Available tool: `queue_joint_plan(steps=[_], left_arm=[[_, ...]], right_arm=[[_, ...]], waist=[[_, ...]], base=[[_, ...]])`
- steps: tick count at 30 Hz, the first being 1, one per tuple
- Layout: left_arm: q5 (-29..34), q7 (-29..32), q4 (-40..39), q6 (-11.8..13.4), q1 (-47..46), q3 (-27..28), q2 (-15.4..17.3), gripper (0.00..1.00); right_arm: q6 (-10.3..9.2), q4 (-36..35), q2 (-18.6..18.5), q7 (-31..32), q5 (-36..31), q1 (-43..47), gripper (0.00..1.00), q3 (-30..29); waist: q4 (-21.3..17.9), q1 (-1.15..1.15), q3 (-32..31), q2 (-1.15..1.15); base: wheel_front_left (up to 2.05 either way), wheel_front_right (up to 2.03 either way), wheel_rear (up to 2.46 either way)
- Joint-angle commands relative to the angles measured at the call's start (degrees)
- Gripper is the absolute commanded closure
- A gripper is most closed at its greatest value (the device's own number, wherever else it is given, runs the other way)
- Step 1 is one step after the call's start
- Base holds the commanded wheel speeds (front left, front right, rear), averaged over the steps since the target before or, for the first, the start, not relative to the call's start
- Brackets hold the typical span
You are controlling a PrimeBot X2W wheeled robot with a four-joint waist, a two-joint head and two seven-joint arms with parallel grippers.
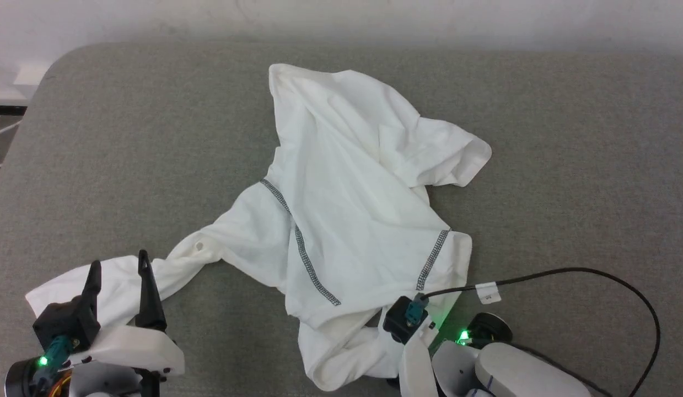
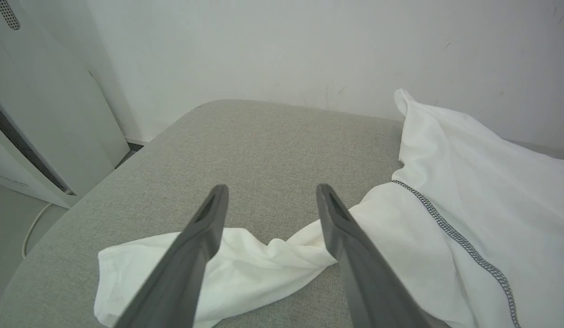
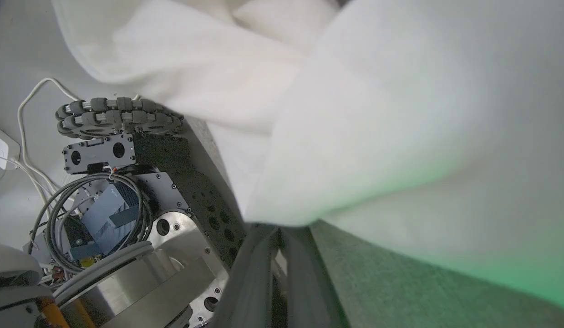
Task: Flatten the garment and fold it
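Garment [image 1: 347, 220] sleeve lies beneath spread left tool [image 1: 119, 260]; right tool [image 3: 279, 228] pinches its near edge.

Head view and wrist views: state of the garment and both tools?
garment: crumpled, not flat, not folded.
sleeve: twisted, stretched out under the left tool.
left tool: open, holding nothing.
right tool: shut on the garment's near edge.
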Motion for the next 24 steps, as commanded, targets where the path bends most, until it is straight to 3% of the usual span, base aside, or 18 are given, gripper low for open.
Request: queue_joint_plan(steps=[1,11,19,24], left_arm=[[-0.4,-0.4,0.3,-0.2,-1.1,0.0,-0.1,0.0],[-0.3,0.0,0.1,0.5,-0.2,-0.3,0.1,0.0],[-0.3,0.2,-0.2,1.1,0.7,-0.3,0.5,0.0],[-0.2,0.5,-0.4,1.3,0.8,-0.2,0.9,0.0]], right_arm=[[-0.19,1.1,0.5,-2.0,0.5,-0.9,1.0,-1.4],[-0.19,-0.6,1.4,-15.4,-1.7,5.4,1.0,-14.2],[-0.19,-11.2,1.1,-25.7,-8.7,15.2,1.0,-28.0],[-0.19,-17.6,-0.1,-30.5,-14.8,19.2,1.0,-32.4]], waist=[[-0.2,0.0,-0.4,0.0],[-1.0,0.0,-2.5,0.0],[-1.5,0.0,-3.5,0.0],[-1.5,0.0,-3.6,0.0]], base=[[0.0,0.0,0.0],[0.0,0.0,0.0],[0.0,0.0,0.0],[0.0,0.0,0.0]])
